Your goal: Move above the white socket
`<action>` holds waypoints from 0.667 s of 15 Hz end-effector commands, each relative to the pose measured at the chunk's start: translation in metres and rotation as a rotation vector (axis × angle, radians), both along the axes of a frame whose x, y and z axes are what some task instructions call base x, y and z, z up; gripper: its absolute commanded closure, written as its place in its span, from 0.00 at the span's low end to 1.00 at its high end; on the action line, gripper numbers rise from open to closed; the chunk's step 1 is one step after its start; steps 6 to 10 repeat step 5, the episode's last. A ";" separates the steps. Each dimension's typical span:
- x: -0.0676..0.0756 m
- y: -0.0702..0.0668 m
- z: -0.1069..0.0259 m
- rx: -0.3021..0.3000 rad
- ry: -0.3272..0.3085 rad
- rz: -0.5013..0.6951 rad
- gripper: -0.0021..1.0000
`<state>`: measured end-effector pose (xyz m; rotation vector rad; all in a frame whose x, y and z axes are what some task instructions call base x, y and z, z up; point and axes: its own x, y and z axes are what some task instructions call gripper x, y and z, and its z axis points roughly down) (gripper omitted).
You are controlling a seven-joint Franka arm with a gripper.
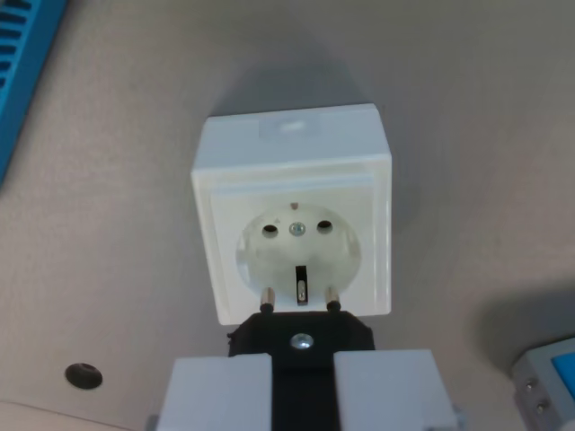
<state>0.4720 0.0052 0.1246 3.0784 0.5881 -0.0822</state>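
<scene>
The white socket (292, 224) is a square box standing on the beige table, filling the middle of the wrist view. Its round recess faces the camera, with two pin holes, a centre screw and an earth clip. My gripper (301, 364) enters from the bottom edge, its two white fingers (220, 391) shut on a black plug (301, 337). The plug's two metal pins (267, 298) point toward the socket's lower edge, just below the recess. The plug hides the socket's bottom rim.
A blue ribbed object (22, 63) lies at the wrist view's upper left corner. A dark round hole (84, 375) sits in the table at the lower left. A grey and blue part (548, 382) shows at the lower right.
</scene>
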 end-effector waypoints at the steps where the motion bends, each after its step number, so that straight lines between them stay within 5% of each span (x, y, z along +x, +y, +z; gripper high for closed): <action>1: -0.005 -0.004 -0.008 0.052 -0.104 0.047 1.00; 10: -0.005 -0.004 -0.011 0.052 -0.103 0.044 1.00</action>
